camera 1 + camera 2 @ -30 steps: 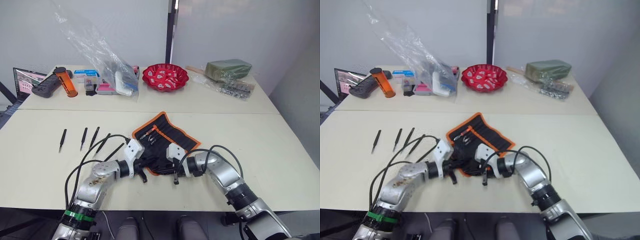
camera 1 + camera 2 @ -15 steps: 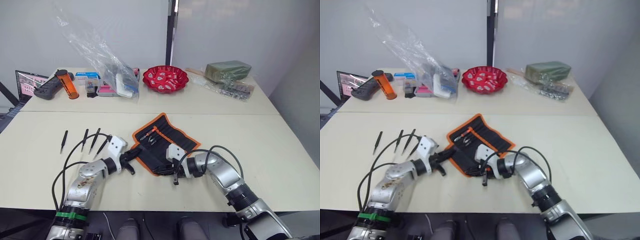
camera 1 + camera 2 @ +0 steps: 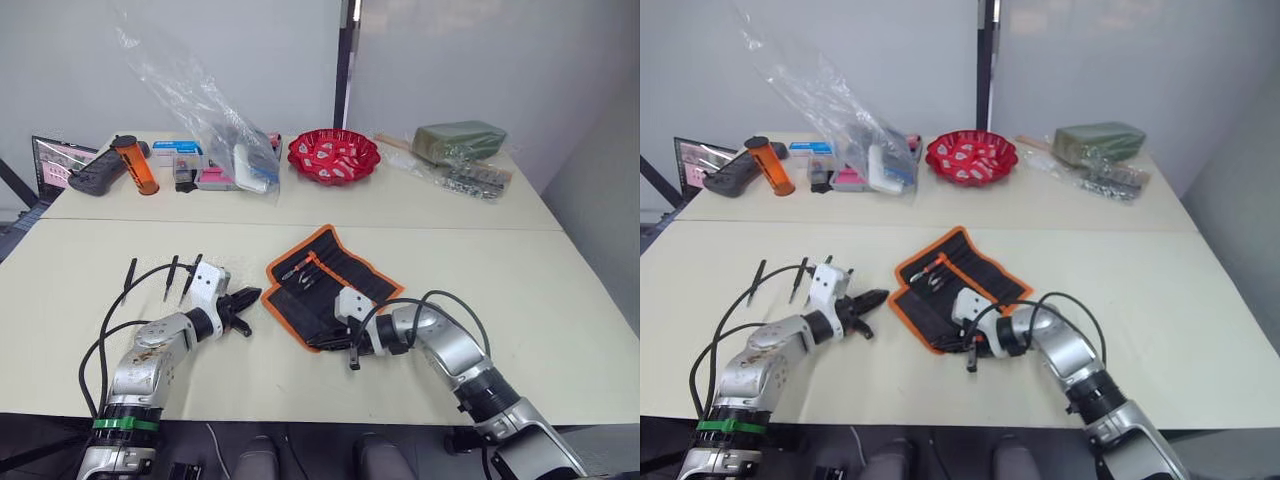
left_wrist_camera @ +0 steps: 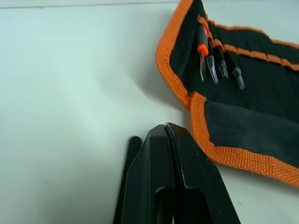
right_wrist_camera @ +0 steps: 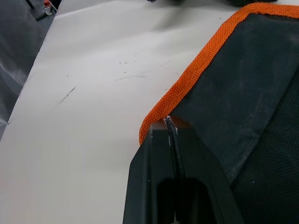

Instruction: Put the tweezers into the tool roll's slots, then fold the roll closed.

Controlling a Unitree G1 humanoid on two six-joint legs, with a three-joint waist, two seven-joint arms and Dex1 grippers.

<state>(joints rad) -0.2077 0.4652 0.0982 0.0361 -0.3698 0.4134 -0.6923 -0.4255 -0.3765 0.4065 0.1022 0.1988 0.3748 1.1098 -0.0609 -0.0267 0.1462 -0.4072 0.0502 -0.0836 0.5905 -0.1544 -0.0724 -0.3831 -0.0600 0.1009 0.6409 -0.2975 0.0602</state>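
Black tool roll [image 3: 328, 290], orange-edged, lies unfolded; right gripper [image 5: 171, 135] pinches its corner hem, left gripper [image 4: 166, 135] closed empty beside it.

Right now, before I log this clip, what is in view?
black fabric tool roll with orange edging: one, open on the near table, centre
small tools: four, one with an orange handle, tucked in the roll's slots
slim black tweezers: three visible, near table, robot's left
red bowl: one, far table, centre
clear plastic bag: one, far table, left
orange cylinder: one, far table, left
green wrapped block: one, far table, right
left gripper: fingers shut, beside the roll's left edge
right gripper: fingers pinching the roll's orange edging
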